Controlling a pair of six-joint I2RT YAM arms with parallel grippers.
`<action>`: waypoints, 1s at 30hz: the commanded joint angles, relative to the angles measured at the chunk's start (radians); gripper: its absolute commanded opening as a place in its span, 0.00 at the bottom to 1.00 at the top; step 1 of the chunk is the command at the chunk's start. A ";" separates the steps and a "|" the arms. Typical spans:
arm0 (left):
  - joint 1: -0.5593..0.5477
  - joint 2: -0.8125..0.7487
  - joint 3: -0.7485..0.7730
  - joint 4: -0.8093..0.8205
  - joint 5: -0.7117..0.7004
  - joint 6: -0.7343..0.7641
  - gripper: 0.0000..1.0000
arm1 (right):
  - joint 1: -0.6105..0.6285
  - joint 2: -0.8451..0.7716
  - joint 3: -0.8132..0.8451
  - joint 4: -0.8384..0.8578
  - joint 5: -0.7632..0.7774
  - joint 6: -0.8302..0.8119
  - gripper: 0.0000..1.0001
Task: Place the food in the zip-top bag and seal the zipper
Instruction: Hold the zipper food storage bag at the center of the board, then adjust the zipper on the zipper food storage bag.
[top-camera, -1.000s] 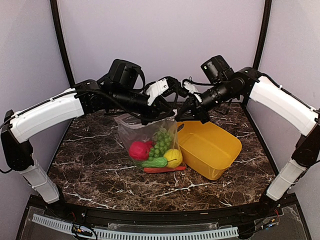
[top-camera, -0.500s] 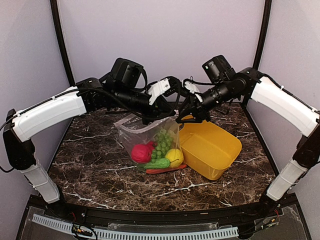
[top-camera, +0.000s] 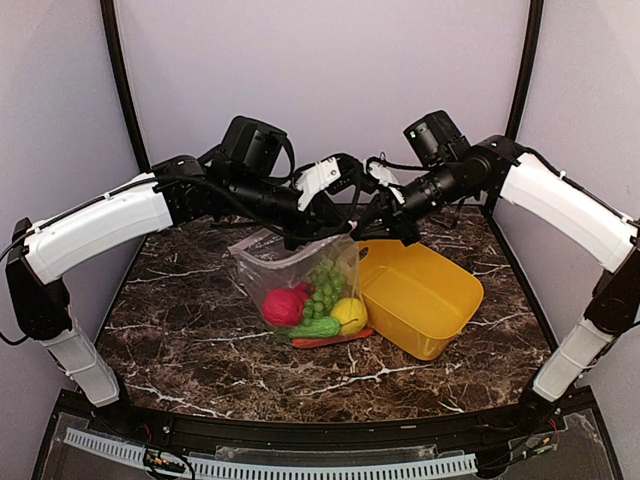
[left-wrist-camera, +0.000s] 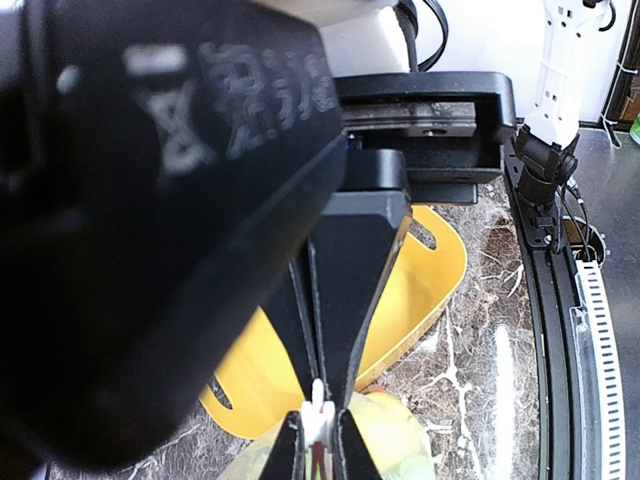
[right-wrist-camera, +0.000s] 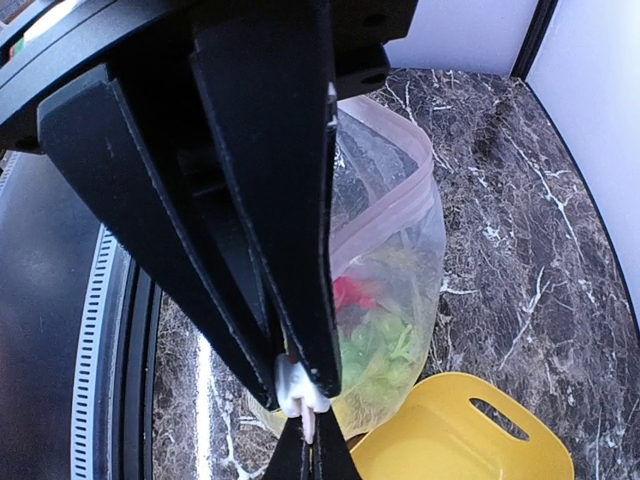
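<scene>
Though the lettering on the left hand (left-wrist-camera: 318, 428) blurs past reading, we count one bag (top-camera: 262, 262) on the bench (top-camera: 190, 340) beside one basket (top-camera: 425, 300). It holds one ball (top-camera: 283, 305), lemon (top-camera: 348, 314), cucumber (top-camera: 310, 326), grape bunch (top-camera: 322, 285) and carrot (top-camera: 330, 340). Left and right hand (right-wrist-camera: 303, 402) each pinch its zipper (right-wrist-camera: 395, 200).

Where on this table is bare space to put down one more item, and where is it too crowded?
Free: the table left of the zip-top bag, and the near strip in front of bag and yellow basket. Crowded: the middle, where bag and basket lie side by side and the left gripper and right gripper meet at the bag's mouth.
</scene>
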 joint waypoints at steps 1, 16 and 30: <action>-0.002 -0.021 -0.006 -0.046 0.008 -0.017 0.01 | -0.014 -0.010 0.003 0.088 -0.046 -0.024 0.00; 0.067 -0.163 -0.215 -0.106 -0.073 -0.075 0.01 | -0.221 -0.129 -0.164 0.163 -0.160 -0.060 0.00; 0.112 -0.339 -0.395 -0.155 -0.170 -0.094 0.01 | -0.304 -0.153 -0.218 0.162 -0.133 -0.079 0.00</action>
